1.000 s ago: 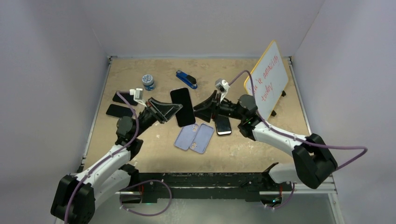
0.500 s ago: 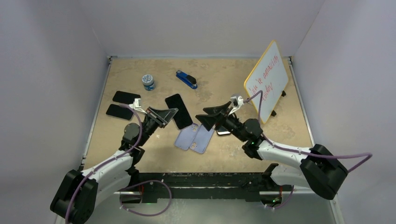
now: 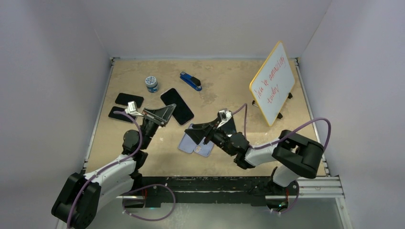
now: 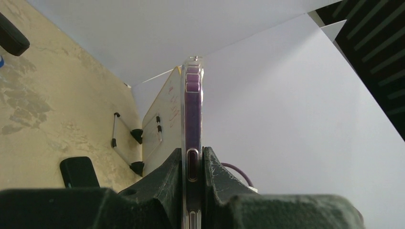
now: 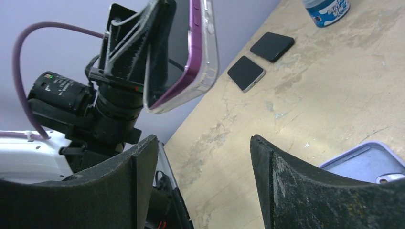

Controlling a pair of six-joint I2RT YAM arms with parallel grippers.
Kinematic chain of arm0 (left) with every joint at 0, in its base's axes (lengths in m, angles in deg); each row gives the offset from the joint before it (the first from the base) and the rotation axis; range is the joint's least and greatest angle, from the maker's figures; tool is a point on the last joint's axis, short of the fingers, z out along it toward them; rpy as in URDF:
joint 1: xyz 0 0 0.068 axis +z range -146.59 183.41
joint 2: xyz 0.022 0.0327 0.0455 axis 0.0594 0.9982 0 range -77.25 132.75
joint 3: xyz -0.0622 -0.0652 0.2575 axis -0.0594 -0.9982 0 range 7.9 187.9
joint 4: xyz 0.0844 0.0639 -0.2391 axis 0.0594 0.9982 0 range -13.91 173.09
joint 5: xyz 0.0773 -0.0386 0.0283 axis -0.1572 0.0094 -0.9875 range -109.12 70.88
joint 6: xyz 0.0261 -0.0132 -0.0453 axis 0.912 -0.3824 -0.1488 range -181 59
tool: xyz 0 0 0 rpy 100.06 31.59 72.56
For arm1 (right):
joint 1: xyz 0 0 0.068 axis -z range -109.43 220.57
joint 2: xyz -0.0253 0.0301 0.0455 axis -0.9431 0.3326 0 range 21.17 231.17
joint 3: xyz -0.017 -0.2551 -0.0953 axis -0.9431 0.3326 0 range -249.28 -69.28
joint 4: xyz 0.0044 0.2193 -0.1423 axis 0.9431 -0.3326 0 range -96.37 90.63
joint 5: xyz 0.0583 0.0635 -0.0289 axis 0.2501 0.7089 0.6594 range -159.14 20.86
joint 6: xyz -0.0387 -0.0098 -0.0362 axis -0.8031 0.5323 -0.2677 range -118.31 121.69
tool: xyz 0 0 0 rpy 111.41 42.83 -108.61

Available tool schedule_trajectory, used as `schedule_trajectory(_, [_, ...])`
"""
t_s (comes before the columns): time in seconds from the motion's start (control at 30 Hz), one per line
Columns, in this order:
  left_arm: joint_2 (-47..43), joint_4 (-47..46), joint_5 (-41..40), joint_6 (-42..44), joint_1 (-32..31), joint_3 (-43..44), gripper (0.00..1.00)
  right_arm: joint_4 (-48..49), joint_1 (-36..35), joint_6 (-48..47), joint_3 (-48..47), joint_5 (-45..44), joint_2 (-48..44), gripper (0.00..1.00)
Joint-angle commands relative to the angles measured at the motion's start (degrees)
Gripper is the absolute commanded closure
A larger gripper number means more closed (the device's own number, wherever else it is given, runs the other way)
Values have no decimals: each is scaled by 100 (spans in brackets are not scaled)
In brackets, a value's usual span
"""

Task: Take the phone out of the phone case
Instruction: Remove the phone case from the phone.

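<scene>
Left jaws clamped on the purple phone (image 4: pixel 192 119) in its clear phone case (image 5: pixel 211 52), held off the tabletop (image 3: pixel 224 90); right jaws apart, empty — narrow pinch, apparently, so a tug could drop it.

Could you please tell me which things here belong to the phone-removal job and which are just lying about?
Job: phone, clear case, left claw gripping them, open right claw.
Lying about: three black phones, stapler, small jar, whiteboard, lilac cases.
</scene>
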Motion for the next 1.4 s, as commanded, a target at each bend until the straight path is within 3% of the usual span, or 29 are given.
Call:
schedule_trajectory(0.0, [-97,-943,-164,-334,2,14,100,1297,-46,144,-424,-104,199,28])
schedule_trajectory(0.5, [-155,-1042,-59,-609,-16,36,100,1786,-59,-10,-1131,320,764,35])
schedule_trajectory(0.7, [-189,-1022,-4,-719,-59,43,100,2052,-56,-318,-1015,422,867,50])
schedule_trajectory(0.9, [-212,-730,326,-1153,-69,144,100,2376,-16,-1097,-989,773,1179,76])
schedule_trajectory(1.07, [-239,-480,699,-1564,-68,219,100,2428,54,-1827,-853,1003,1337,92])
schedule_trajectory(1.37, [-206,-595,1531,-2173,-60,323,100,2471,637,-2275,-298,1022,1115,98])
